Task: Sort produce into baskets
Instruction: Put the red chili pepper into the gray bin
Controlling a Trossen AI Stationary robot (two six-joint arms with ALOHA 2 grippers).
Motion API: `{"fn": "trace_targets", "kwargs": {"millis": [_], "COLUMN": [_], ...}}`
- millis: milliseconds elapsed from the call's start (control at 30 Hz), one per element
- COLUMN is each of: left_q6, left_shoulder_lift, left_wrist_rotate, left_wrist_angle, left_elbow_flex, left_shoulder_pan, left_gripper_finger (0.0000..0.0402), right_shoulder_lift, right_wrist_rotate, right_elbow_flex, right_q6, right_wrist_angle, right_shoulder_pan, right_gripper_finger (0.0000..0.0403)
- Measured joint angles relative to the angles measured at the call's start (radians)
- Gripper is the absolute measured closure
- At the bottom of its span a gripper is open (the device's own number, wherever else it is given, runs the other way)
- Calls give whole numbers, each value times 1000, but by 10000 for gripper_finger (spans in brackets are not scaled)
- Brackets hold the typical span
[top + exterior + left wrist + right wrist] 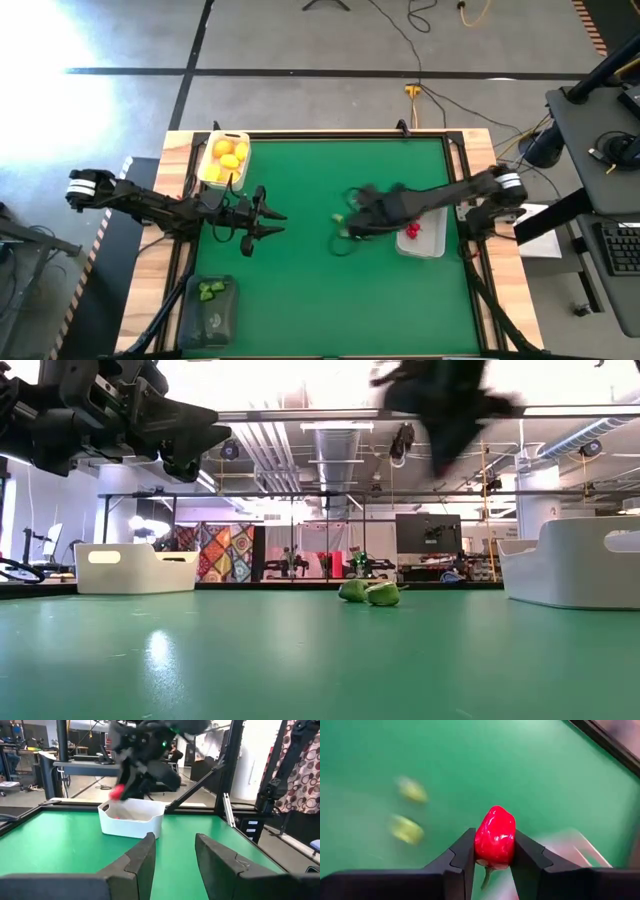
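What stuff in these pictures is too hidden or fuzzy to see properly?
- High view: the right gripper is smeared by motion, so the red piece it holds cannot be seen there.
- Low view: basket walls hide what lies inside the white basket and the pale basket.
- Right wrist view: two green pieces are blurred.
- High view: the contents of the dark basket are too small to count.

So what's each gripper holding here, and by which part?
The right gripper pinches a red pepper across its sides, stem hanging below the fingers. The left gripper holds nothing.
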Motion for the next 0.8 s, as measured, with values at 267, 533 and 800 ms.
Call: {"fn": "trace_targets", "kwargs": {"millis": [267, 533, 800], "left_q6": [0, 3, 30], "left_shoulder_lift": [1, 11, 22], "left_wrist_rotate": [-1, -1, -8], "left_wrist_angle": [6, 6, 7], "left_elbow_flex": [2, 8, 25], "left_shoulder_pan": [0, 0, 0], "left_gripper_finger": [279, 279, 279], "right_shoulder_lift": [-109, -138, -164], "right_wrist_rotate": [-143, -276, -270], "right_elbow_flex": [-223, -544, -613], "right_q6": [587, 703, 579], "right_wrist_angle": [-220, -190, -65], "right_shoulder_pan": [146, 121, 69], "right_gripper_finger": [310, 310, 308]}}
